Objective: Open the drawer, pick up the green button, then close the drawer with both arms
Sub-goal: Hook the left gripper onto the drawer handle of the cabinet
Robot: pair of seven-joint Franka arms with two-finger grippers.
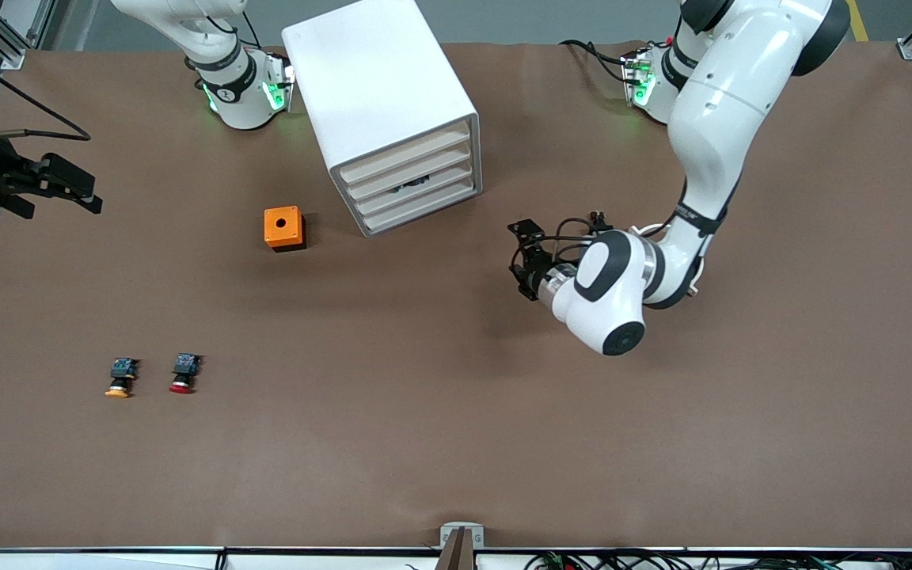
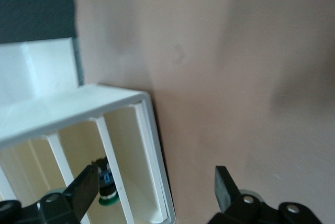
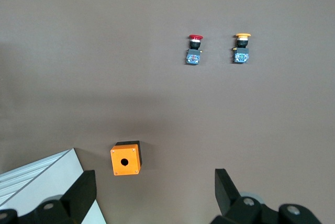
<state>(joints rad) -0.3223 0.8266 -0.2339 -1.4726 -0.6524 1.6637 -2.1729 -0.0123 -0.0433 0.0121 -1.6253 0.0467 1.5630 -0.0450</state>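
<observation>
The white cabinet [image 1: 381, 87] stands near the arms' bases, its four drawer fronts all pushed in. The green-capped button [image 2: 108, 195] lies inside it and shows as a dark speck in the third drawer from the top [image 1: 412, 184]. My left gripper [image 1: 518, 253] is open and empty, level with the drawer fronts and a short way off them toward the left arm's end; in the left wrist view [image 2: 156, 187] the cabinet's corner lies between its fingers. My right gripper [image 1: 60, 194] is open and empty, high over the right arm's end of the table, also in its wrist view [image 3: 154, 190].
An orange box with a round hole [image 1: 284, 228] [image 3: 125, 158] sits beside the cabinet toward the right arm's end. A red-capped button [image 1: 184, 374] [image 3: 194, 49] and an orange-capped button [image 1: 119, 378] [image 3: 242, 48] lie nearer the front camera.
</observation>
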